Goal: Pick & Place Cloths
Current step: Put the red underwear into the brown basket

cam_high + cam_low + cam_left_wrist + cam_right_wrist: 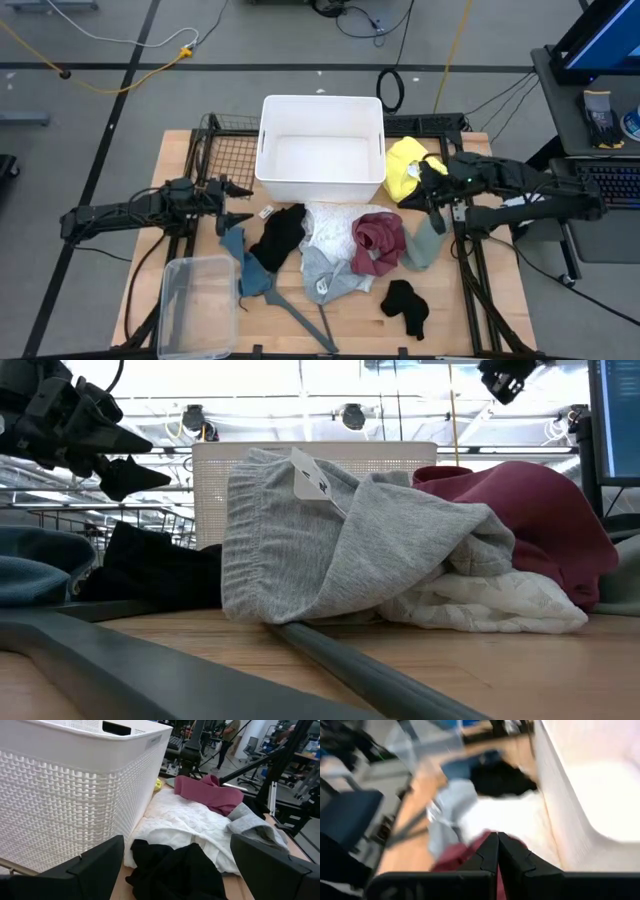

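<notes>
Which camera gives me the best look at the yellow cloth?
High view: the yellow cloth lies mostly in sight right of the white bin. Left wrist shows only a sliver past the bin's corner. The low and right wrist views do not show it.

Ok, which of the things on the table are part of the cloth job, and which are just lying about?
Job:
yellow cloth
lacy white cloth
maroon cloth
black cloth
light grey cloth
teal cloth
small black cloth
grey-green cloth
white basket, probably the drop-off

Lying about:
grey hanger
clear plastic bin
</notes>
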Motion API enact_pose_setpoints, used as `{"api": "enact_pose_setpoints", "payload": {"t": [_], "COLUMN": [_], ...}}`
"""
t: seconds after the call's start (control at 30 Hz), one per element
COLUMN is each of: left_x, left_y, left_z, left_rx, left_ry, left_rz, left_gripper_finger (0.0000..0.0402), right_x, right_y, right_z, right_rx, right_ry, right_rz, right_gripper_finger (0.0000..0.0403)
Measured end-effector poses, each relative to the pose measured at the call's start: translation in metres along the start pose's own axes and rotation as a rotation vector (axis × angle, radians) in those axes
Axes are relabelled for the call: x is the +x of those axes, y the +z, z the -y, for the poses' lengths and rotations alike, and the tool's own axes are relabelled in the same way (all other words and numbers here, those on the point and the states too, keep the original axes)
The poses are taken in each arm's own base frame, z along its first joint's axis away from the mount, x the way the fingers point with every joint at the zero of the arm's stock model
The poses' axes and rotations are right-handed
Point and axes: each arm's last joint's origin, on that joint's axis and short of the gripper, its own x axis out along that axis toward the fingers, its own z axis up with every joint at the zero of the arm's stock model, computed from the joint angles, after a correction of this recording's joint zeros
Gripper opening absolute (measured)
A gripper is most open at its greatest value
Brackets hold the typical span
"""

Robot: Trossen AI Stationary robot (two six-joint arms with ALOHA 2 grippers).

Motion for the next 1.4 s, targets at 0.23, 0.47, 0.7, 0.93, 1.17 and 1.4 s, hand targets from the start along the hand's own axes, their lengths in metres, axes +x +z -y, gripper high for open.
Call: {"api": "enact_pose_setpoints", "payload": {"t": [0.23, 0.47, 0.7, 0.93, 1.17, 1.4], "left_x": [0.000, 0.000, 0.000, 0.000, 0.000, 0.000], "left_y": [0.000, 0.000, 0.000, 0.001, 0.001, 0.001], "left_z": [0.000, 0.000, -0.002, -0.004, -0.004, -0.004], "left_rx": [0.013, 0.013, 0.015, 0.015, 0.012, 0.011], "left_ry": [0.000, 0.011, 0.086, 0.129, 0.129, 0.129], "left_rz": [0.000, 0.002, 0.016, 0.024, 0.024, 0.024], "left_gripper_finger": [0.0365, 0.0365, 0.0365, 0.0365, 0.0365, 0.0365], "right_x": [0.007, 0.024, 0.054, 0.085, 0.103, 0.103], "right_y": [-0.011, -0.024, -0.029, -0.035, -0.038, -0.038], "right_z": [-0.002, -0.013, -0.040, -0.049, -0.043, -0.026], "right_rx": [0.059, -0.013, -0.171, -0.211, -0.207, -0.125], "right_ry": [-0.098, -0.056, 0.052, 0.025, -0.044, -0.115], "right_rz": [-0.238, -0.449, -0.519, -0.575, -0.626, -0.678], "right_gripper_finger": [0.0001, 0.0001, 0.0001, 0.0006, 0.0056, 0.0140]}}
